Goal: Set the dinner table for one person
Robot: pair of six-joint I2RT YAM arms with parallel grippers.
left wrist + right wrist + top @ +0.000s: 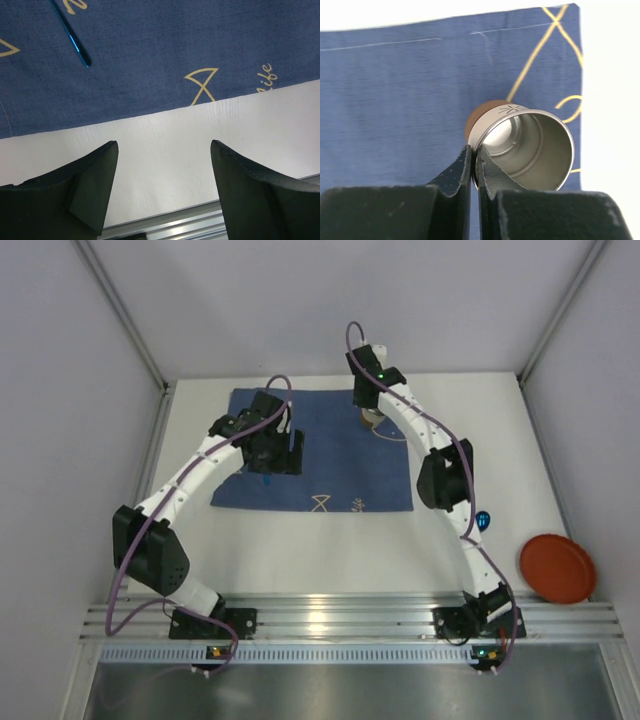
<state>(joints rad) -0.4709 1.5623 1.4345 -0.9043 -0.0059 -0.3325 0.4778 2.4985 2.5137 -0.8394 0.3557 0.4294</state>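
Observation:
The white dinner table (300,550) carries a dark blue cloth mat (340,460) at its middle back. My right gripper (370,405) is over the mat's far right corner. In the right wrist view it (474,152) is shut on the rim of a metal cup (535,145) with a brown base, one finger inside and one outside. My left gripper (272,452) hovers over the mat's left part. In the left wrist view it (164,145) is open and empty. A thin blue utensil (70,35) lies on the mat (150,45).
A red plate (557,568) lies at the table's near right edge. A small shiny blue object (485,521) sits beside the right arm. Grey walls enclose the table on three sides. An aluminium rail (340,615) runs along the near edge.

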